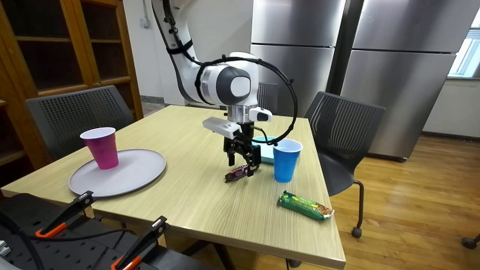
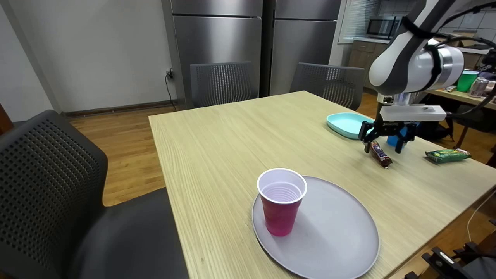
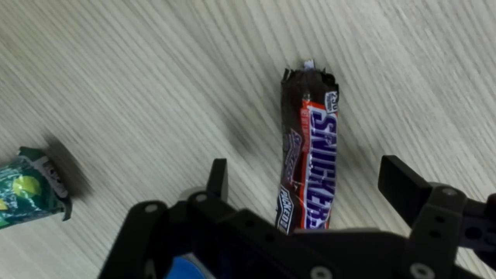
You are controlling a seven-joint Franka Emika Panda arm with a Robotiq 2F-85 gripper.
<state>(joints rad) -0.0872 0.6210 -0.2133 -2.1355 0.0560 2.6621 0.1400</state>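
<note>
A brown Snickers bar [image 3: 310, 155] lies flat on the table in the wrist view; its lower end is hidden behind the gripper body. My gripper [image 3: 306, 174] is open, with one finger on each side of the bar and a gap to both. In both exterior views the gripper [image 1: 242, 165] [image 2: 383, 148] points down just above the bar [image 1: 236, 174] [image 2: 381, 155]. A blue cup [image 1: 287, 161] stands upright close beside the gripper, partly hidden in an exterior view [image 2: 393, 141]. A green-wrapped bar [image 1: 305, 205] lies nearby; its end shows in the wrist view [image 3: 33, 190].
A teal dish [image 2: 345, 124] sits behind the gripper and blue cup. A grey plate [image 1: 140, 168] holds an upright pink cup [image 1: 102, 150]; both also show in an exterior view, plate [image 2: 341, 240] and cup [image 2: 281, 215]. Chairs [image 1: 343, 127] [image 2: 224, 83] stand around the wooden table [image 2: 232, 147].
</note>
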